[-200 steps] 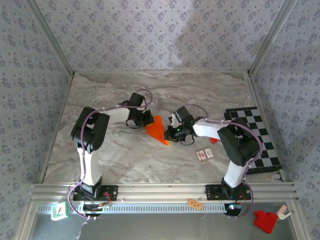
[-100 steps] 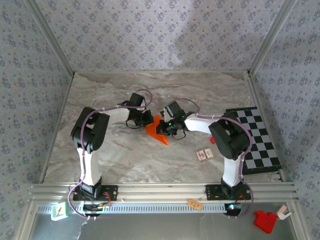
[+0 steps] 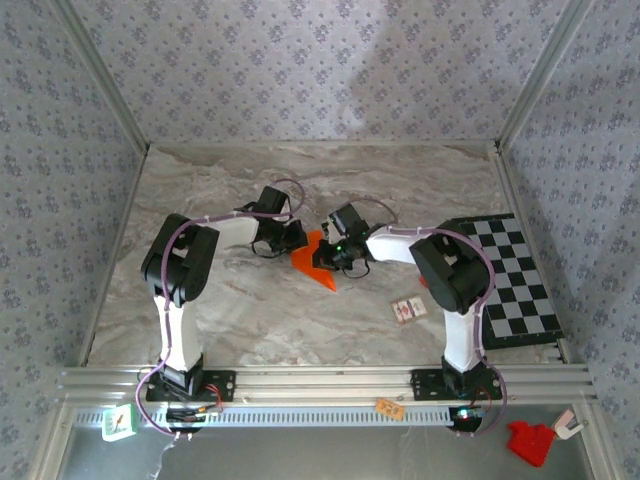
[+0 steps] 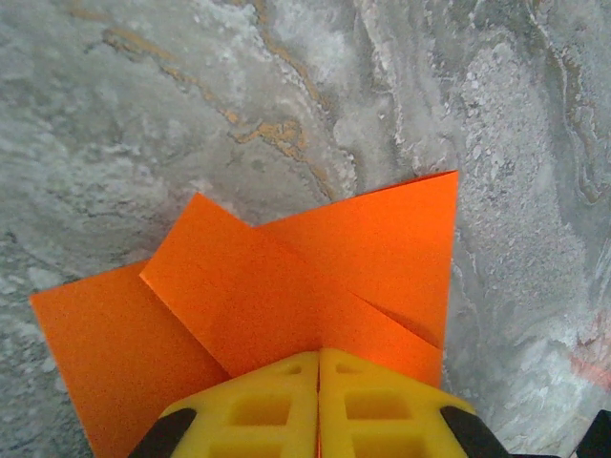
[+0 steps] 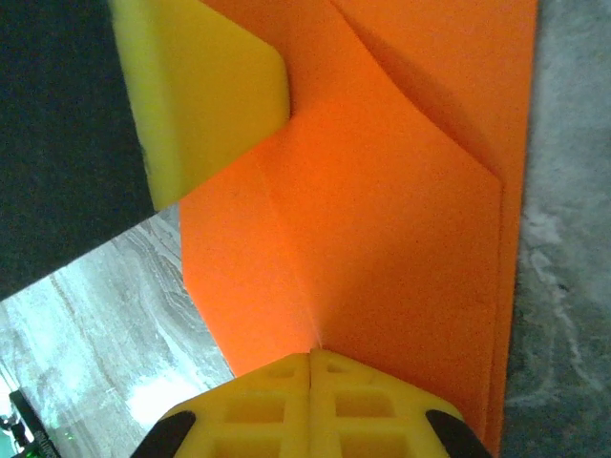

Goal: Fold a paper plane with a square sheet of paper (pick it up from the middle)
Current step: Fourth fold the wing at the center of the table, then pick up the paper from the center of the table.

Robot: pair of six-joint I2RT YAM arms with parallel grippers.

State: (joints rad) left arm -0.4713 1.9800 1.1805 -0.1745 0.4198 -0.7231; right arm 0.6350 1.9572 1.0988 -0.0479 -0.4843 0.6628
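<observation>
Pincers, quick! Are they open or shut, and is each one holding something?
Left pincer: shut, pinching the orange paper.
Right pincer: shut, pinching the same orange paper.

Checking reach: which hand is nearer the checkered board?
Right. The right hand is at the side of the orange paper toward the checkered board; the left hand at its opposite side.

Orange paper (image 3: 308, 260), grey-marbled table (image 3: 250, 320), b/w checkered board (image 3: 530, 290), floral-print walls (image 3: 300, 70)
</observation>
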